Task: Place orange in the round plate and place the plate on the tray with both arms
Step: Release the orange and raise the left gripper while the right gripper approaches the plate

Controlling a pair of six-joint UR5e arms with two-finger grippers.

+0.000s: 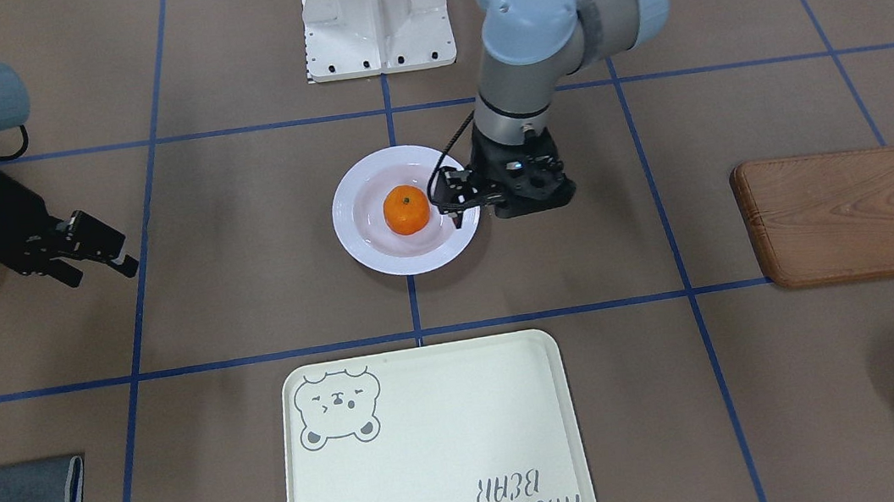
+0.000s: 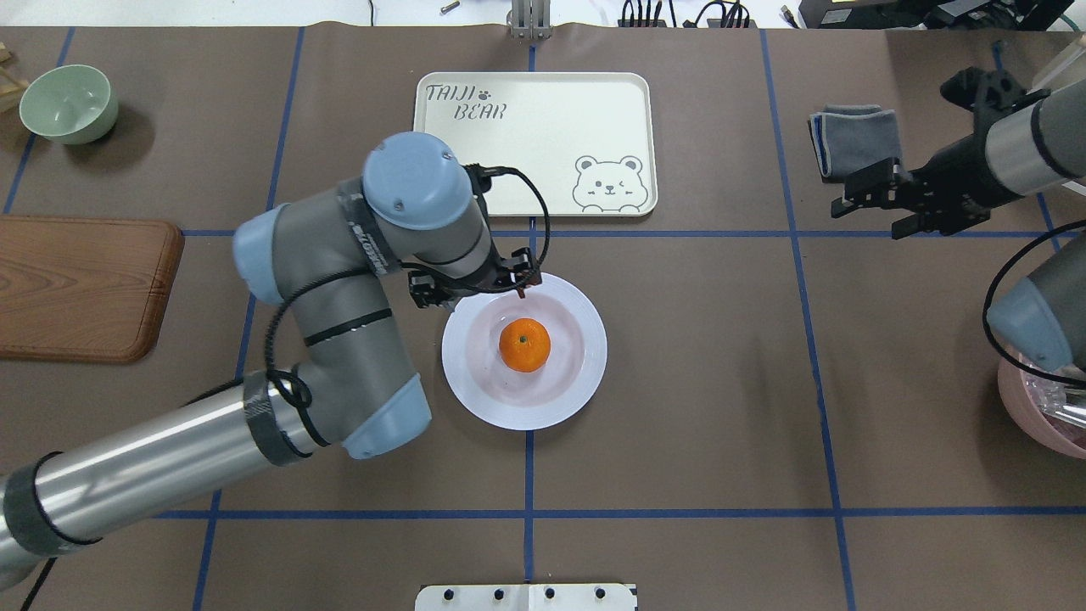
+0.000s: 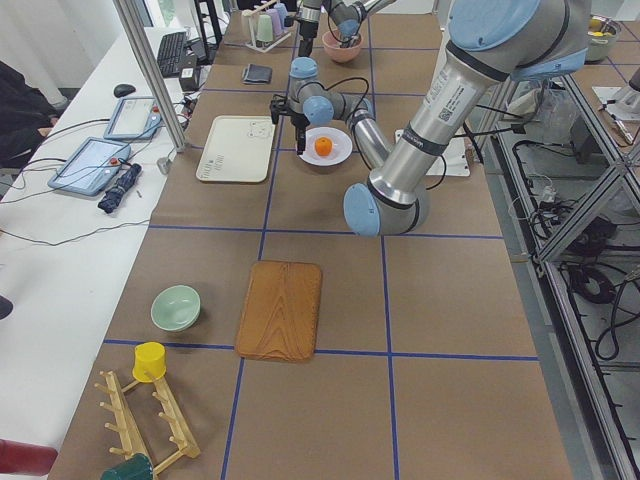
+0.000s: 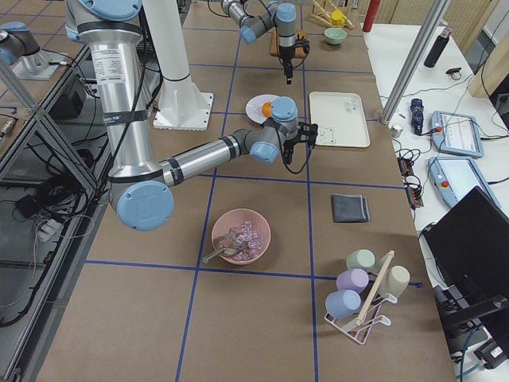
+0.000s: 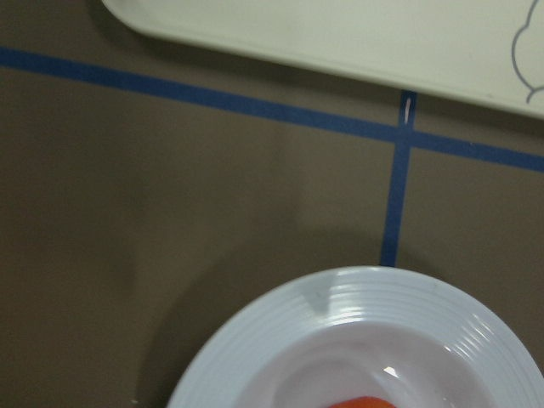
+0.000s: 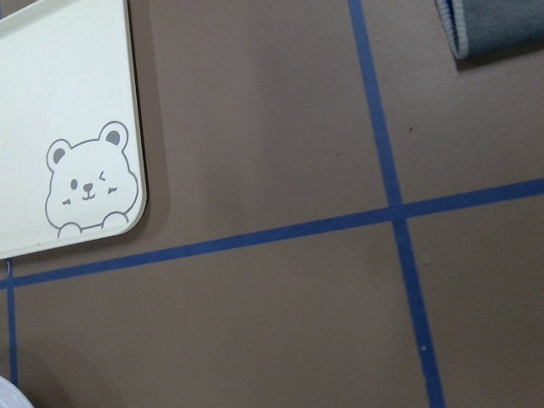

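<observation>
The orange [image 1: 406,209] [image 2: 523,344] rests in the middle of the round white plate [image 1: 380,259] [image 2: 509,412] at the table's centre. My left gripper [image 1: 451,197] [image 2: 519,273] hangs well above the table beside the plate's rim on the tray side, open, with nothing between its fingers. The left wrist view shows the ridged rim [image 5: 365,293] and a sliver of orange [image 5: 365,402]. The cream bear tray [image 1: 438,457] [image 2: 543,127] lies empty beyond the plate. My right gripper [image 1: 125,256] [image 2: 848,195] floats open far off to the right, holding nothing.
A brown wooden board [image 2: 76,284] and a pale green bowl [image 2: 68,102] lie on the left side. A folded grey cloth [image 2: 853,136] sits near the right gripper, and a pink bowl [image 2: 1044,407] is at the right edge. The robot base [image 1: 375,12] stands on the side of the plate away from the tray.
</observation>
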